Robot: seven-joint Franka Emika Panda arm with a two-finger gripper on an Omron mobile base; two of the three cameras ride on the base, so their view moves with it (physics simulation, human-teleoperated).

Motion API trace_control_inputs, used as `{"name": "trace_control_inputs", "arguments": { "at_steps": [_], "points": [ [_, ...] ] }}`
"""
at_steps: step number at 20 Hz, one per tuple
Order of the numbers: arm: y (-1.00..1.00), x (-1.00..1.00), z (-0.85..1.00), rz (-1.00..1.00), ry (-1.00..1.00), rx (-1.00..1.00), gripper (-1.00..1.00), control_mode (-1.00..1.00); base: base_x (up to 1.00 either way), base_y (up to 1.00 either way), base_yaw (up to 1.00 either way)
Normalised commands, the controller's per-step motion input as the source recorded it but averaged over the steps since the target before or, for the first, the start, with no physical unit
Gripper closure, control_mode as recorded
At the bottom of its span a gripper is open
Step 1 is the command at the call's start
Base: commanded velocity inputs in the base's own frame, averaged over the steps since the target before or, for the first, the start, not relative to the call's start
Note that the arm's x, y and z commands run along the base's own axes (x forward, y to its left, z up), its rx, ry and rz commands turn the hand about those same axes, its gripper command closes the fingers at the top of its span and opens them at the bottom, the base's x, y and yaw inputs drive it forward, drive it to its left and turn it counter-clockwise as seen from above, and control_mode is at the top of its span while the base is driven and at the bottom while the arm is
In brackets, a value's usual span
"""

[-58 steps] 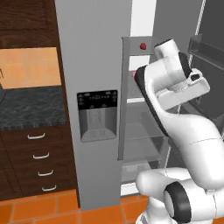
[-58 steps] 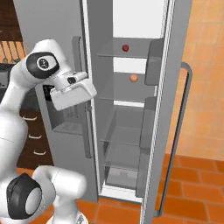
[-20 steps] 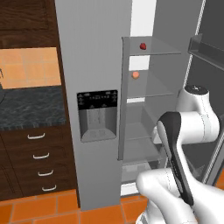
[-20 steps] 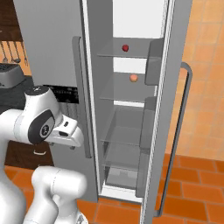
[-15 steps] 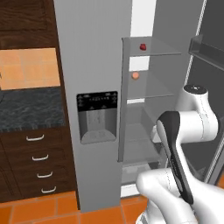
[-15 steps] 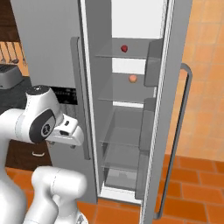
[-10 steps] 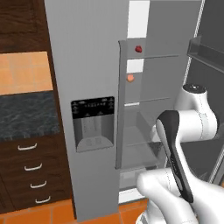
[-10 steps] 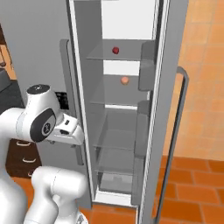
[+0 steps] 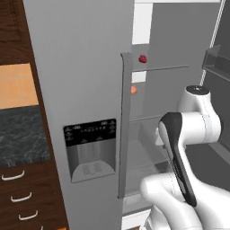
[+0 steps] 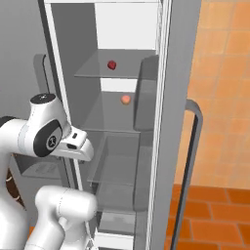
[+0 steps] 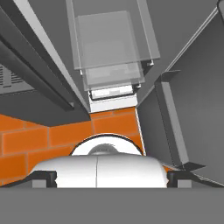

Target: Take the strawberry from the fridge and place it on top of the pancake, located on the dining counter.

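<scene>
Gripper (image 11: 111,177) with jaws spread wide and empty, aimed down past the lower shelves at the orange floor, sits low at the open fridge (image 9: 81,90), well below the strawberry (image 10: 112,65) on the upper glass shelf and below the orange fruit (image 10: 126,99).

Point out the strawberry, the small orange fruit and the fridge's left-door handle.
strawberry (image 10: 112,64): right base view, middle of the dark red berry on the upper glass shelf.
small orange fruit (image 10: 126,99): right base view, middle of the round fruit, one shelf lower.
left-door handle (image 9: 125,126): left base view, mid-length of the vertical grey bar.
</scene>
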Motion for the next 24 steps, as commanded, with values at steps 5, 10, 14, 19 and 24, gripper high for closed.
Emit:
{"name": "trace_control_inputs", "arguments": {
  "at_steps": [5, 10, 14, 19, 24],
  "points": [
    [0.0, 0.0, 0.0, 0.0, 0.0, 0.0, -1.0, 1.0, -0.02, -0.34, -0.1],
    [0.0, 0.0, 0.0, 0.0, 0.0, 0.0, -1.0, 1.0, 0.0, -0.07, -0.05],
    [0.0, 0.0, 0.0, 0.0, 0.0, 0.0, -1.0, 1.0, 0.0, 0.0, 0.0],
    [0.0, 0.0, 0.0, 0.0, 0.0, 0.0, -1.0, 1.0, 0.0, 0.0, 0.0],
    [0.0, 0.0, 0.3, 0.2, -0.31, -0.06, -1.0, -1.0, 0.0, 0.0, 0.03]
  ]
}}
